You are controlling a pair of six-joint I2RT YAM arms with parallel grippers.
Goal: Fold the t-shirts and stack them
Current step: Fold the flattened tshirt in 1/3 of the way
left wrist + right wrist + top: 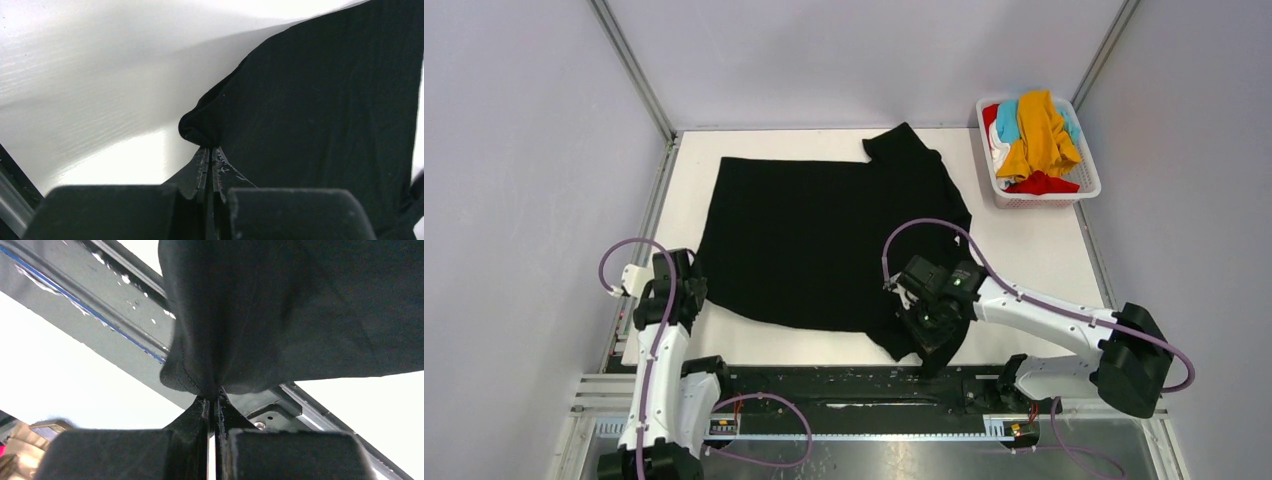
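We see left gripper pinching black t-shirt corner, pressed tight. We see right gripper pinching its near edge, pressed tight too. Shirt spread on bench.

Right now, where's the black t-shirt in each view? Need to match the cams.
Top external: black t-shirt spread out mid-frame, left of the basket.
Left wrist: black t-shirt fills the right half, a fold pinched in the shut left claw.
Right wrist: black t-shirt hangs across the top, pinched in the shut right claw.
Shared landmark: both pinch spots lie on its near edge in the top view, at left claw and right claw.
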